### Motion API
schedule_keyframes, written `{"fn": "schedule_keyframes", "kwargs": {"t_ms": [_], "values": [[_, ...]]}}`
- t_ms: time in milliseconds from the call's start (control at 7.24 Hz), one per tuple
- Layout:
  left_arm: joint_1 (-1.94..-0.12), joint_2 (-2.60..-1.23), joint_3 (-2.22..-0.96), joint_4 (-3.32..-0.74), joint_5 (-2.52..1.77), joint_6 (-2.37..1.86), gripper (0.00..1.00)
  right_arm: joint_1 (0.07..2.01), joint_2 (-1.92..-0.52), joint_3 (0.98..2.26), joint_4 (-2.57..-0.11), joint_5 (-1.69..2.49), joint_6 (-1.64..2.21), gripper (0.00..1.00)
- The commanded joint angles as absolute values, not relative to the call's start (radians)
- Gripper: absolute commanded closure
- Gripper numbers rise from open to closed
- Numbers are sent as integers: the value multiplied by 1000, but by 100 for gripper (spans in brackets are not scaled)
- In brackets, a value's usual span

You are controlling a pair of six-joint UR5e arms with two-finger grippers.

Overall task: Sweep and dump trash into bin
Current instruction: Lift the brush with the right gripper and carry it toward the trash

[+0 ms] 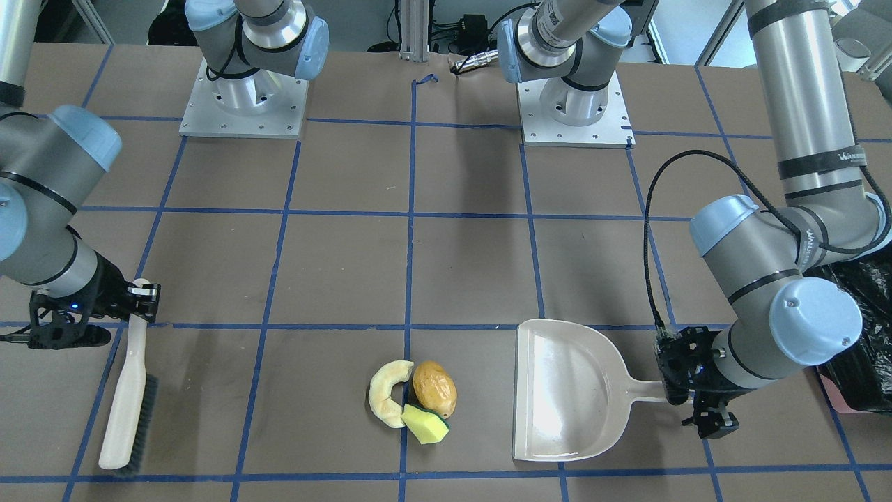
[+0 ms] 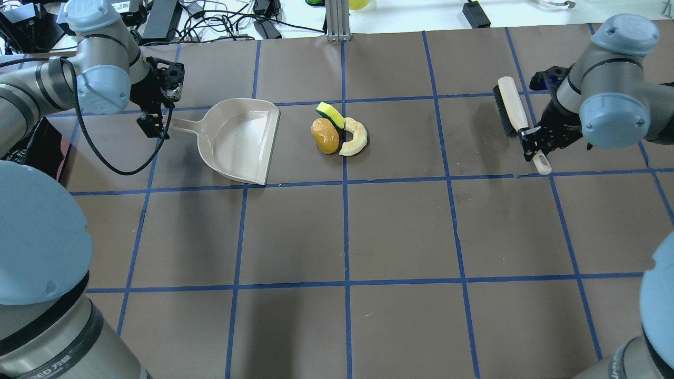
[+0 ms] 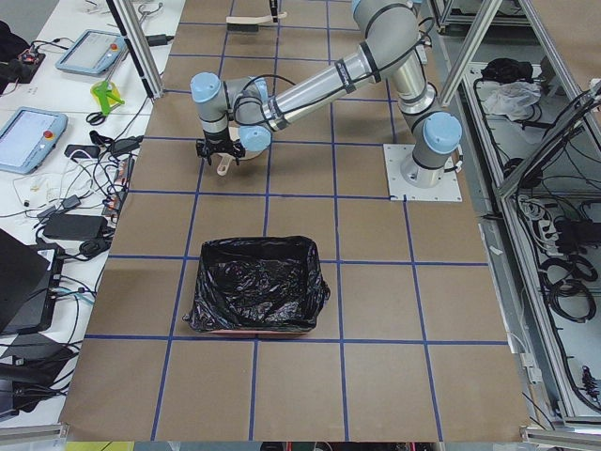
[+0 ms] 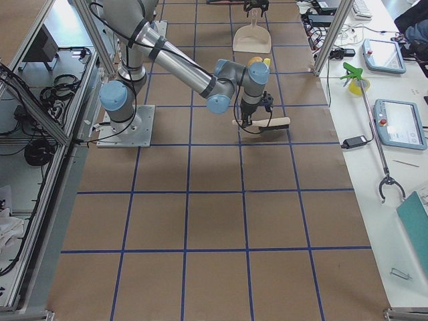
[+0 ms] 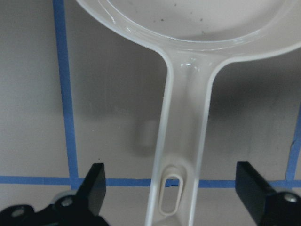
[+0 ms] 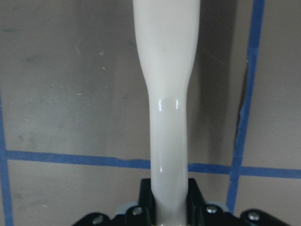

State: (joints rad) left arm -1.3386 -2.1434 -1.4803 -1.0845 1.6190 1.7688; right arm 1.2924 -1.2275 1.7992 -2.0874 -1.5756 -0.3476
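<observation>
Trash (image 1: pixel 432 390) (crescent (image 1: pixel 382 399) hollow toward dustpan (image 1: pixel 568 390))

There are three pieces of trash: one crescent (image 1: pixel 387 394), one lump (image 1: pixel 435 389) and one wedge (image 1: pixel 426 425). There is one dustpan (image 1: pixel 564 390), one brush (image 1: pixel 124 411) and one bin (image 3: pixel 255 249). Two arms show, the left arm (image 1: pixel 801 139) and the right arm (image 1: pixel 42 209), each with one gripper, so two grippers in all: the left gripper (image 1: pixel 679 390) and the right gripper (image 1: pixel 143 296).
</observation>
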Motion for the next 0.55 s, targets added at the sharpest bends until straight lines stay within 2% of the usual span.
{"fn": "schedule_keyframes", "kwargs": {"t_ms": [0, 276, 414], "values": [[-1350, -2148, -1480, -1083, 1620, 1769, 23, 1440, -1224, 1783, -2083, -1569, -156, 100], [-1350, -2132, -1489, -1081, 1620, 1781, 67, 1563, -1221, 1726, -2006, -1565, -2, 100], [-1351, -2132, -1496, -1081, 1618, 1772, 77, 1618, -1220, 1688, -1932, -1563, 79, 100]]}}
